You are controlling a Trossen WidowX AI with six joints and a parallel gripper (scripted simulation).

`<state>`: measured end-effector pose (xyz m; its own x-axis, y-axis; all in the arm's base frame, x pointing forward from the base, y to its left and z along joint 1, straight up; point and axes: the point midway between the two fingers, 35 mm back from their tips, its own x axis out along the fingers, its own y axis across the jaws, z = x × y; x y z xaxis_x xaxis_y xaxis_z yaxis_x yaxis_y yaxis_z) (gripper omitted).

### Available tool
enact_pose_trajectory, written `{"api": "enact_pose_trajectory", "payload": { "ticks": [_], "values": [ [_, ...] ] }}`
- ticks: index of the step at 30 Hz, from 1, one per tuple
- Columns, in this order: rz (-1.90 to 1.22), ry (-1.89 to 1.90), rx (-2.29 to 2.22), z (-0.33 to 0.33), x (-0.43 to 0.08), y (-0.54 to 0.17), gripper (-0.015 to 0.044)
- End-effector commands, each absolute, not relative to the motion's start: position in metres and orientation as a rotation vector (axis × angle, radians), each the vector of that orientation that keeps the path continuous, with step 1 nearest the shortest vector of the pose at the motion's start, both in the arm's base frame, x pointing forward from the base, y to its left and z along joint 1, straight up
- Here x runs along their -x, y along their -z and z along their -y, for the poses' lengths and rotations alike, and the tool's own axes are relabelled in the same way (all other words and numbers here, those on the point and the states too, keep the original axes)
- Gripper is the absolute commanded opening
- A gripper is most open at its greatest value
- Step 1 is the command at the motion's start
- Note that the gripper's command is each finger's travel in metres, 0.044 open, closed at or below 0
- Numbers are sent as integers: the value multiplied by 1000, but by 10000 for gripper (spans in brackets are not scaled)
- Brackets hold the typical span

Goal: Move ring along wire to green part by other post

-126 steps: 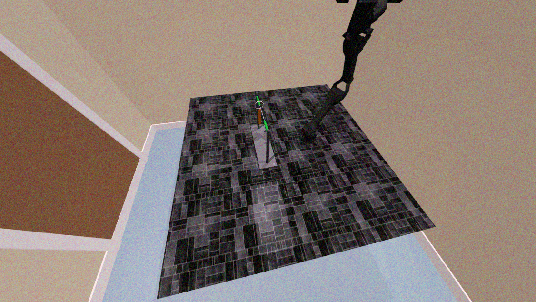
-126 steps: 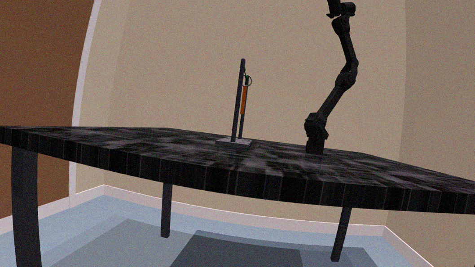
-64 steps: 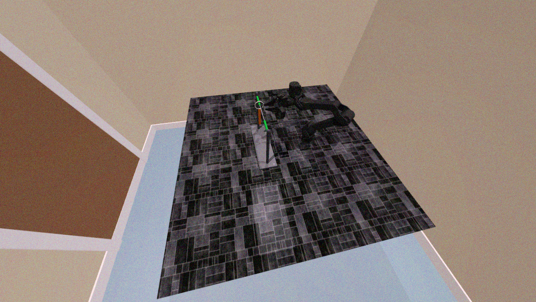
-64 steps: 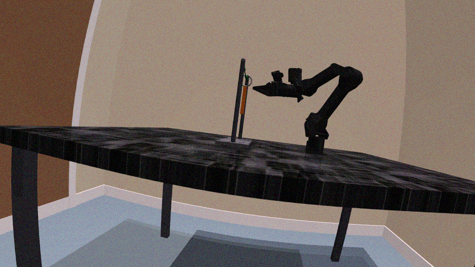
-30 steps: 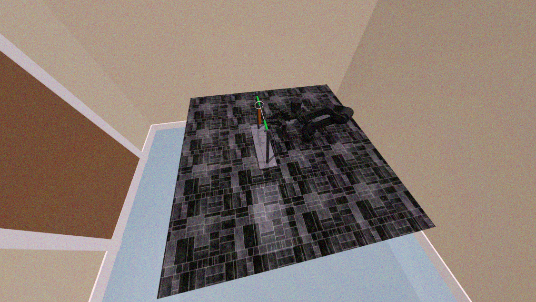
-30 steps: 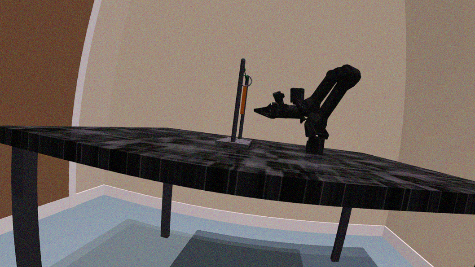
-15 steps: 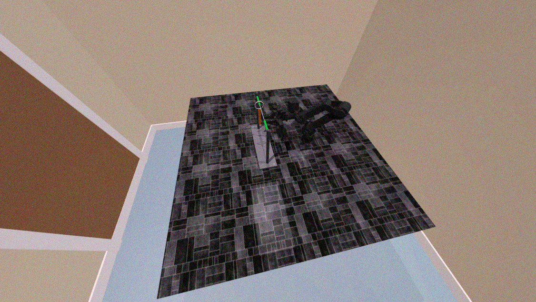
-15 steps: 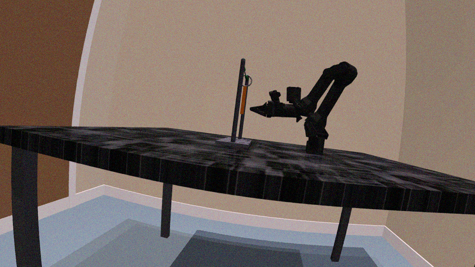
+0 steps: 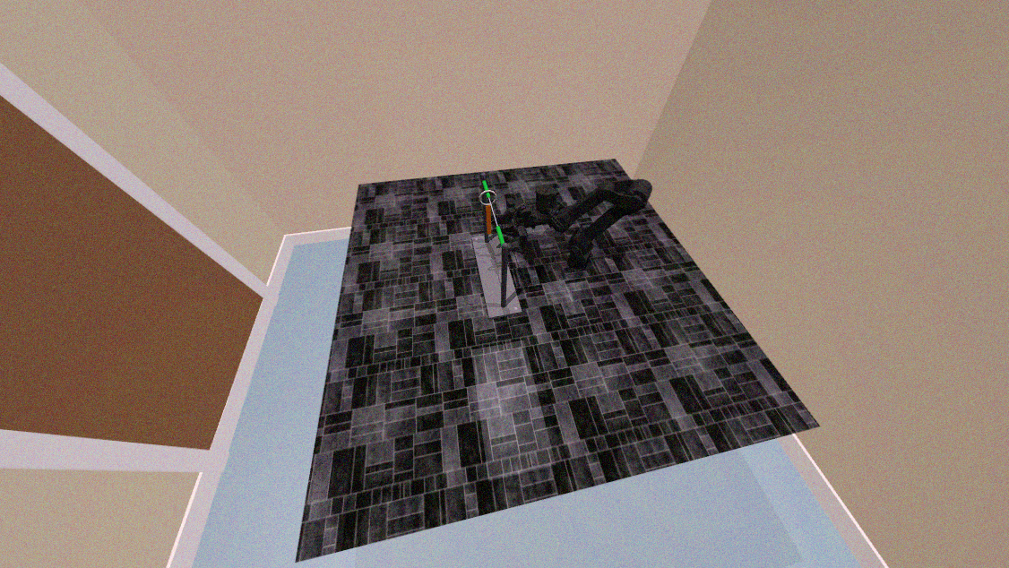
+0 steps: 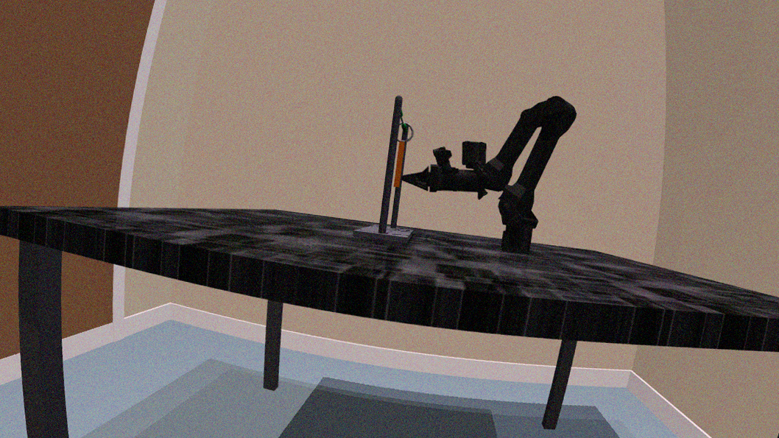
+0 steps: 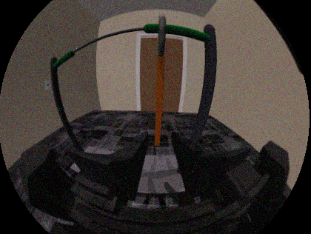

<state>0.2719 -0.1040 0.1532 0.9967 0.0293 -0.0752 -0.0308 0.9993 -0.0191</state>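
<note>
The ring hangs around the green part beside the right-hand post in the wrist view, towards that part's inner end. Its orange handle points straight down. My gripper is open, level, at the height of the handle's lower end. The handle's lower end shows between the fingertips in the wrist view; I cannot tell whether it is between them in depth. The thin grey wire runs to the other green part.
The other post stands at the left in the wrist view. Both posts rise from a light grey base plate on the dark patterned table. The arm reaches in from the right in the top and exterior views.
</note>
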Motion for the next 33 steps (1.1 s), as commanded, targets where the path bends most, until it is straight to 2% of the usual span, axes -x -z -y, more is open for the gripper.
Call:
{"api": "enact_pose_trajectory", "payload": {
  "ticks": [1,22,33],
  "values": [
    [-80,-25,11,105,-278,-151,160],
    [-74,-25,10,100,-310,-146,160],
    [-74,-25,10,100,-311,-145,160]
  ]
}}
